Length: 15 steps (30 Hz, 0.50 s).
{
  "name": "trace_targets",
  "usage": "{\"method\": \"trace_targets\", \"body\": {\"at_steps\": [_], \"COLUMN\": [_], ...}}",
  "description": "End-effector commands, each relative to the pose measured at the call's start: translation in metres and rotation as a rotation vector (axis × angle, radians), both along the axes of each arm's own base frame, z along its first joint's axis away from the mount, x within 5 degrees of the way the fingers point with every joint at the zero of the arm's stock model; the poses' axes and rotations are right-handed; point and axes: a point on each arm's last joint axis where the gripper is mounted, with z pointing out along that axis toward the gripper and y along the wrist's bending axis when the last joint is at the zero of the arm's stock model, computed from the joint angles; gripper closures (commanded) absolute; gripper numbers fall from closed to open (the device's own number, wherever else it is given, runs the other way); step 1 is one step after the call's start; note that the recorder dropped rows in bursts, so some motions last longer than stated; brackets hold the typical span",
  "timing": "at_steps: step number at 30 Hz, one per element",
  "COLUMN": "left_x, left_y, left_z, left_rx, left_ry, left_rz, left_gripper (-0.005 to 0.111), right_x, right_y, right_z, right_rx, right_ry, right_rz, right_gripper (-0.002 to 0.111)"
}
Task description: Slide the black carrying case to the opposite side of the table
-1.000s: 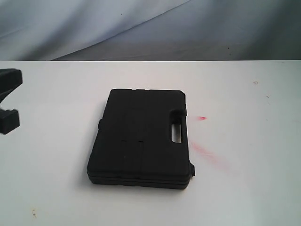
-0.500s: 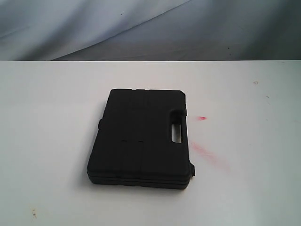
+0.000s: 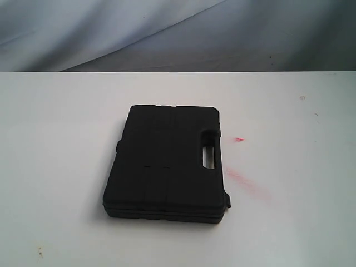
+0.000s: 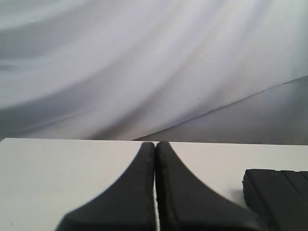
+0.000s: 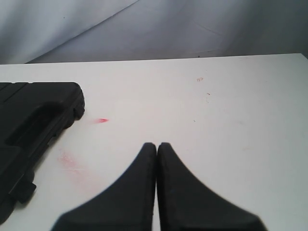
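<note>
Okay so: one case (image 3: 164,164), black, lying flat and shut around the middle of the desk (image 3: 61,144), a bit closer to the near edge than the far one. Its handle slot (image 3: 210,156) runs along the side facing the right arm.

Loads of room to move it. Bare white desk stretches wide on both sides, there's a decent strip up to the far edge, and a narrower strip before the near edge. The case sits well apart from both arms.

The marks on the desk: two red ones on the handle side, a small red dab (image 3: 239,139) just off the case's far corner and a fainter red smear (image 3: 247,182) close along its edge. Plus a speck (image 3: 302,98) toward the far right corner and a second speck (image 3: 39,252) by the near left corner.

Versus a second ago: a black bit of the left arm was poking in at the desk's left edge in the exterior view, and now it's gone from that view. The case hasn't budged.

Two sets of jaws, one per arm, and they show only in the wrist views. The left jaws are pressed together and empty, over the desk with a corner of the case nearby. The right jaws are the same, tips together and empty, with the handle side and the red marks in sight.
</note>
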Motion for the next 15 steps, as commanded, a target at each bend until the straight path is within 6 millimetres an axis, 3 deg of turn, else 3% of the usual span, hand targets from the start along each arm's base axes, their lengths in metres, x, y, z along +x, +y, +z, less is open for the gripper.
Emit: {"method": "trace_targets", "body": {"at_steps": [1,3,9,15], "left_x": [0.002,0.004,0.004,0.003], "left_y": [0.001,0.001,0.001,0.000], "left_z": [-0.018,-0.032,-0.033,-0.044], "left_rx": [0.007,0.005,0.031,0.058], "left_ry": [0.029,0.042,0.057,0.180], "left_rz": [0.008,0.014,0.013,-0.004], "left_gripper": [0.107,0.107,0.107,0.107], "right_x": [0.000,0.000,0.000,0.000], "right_y": [0.000,0.000,0.000,0.000], "right_z": [0.000,0.000,0.000,0.000], "right_rx": [0.006,0.006,0.006,0.006], "right_ry": [-0.004,-0.004,-0.004,-0.004], "right_rz": [0.001,0.001,0.001,0.001], "right_gripper": [0.108,0.108,0.108,0.108]}}
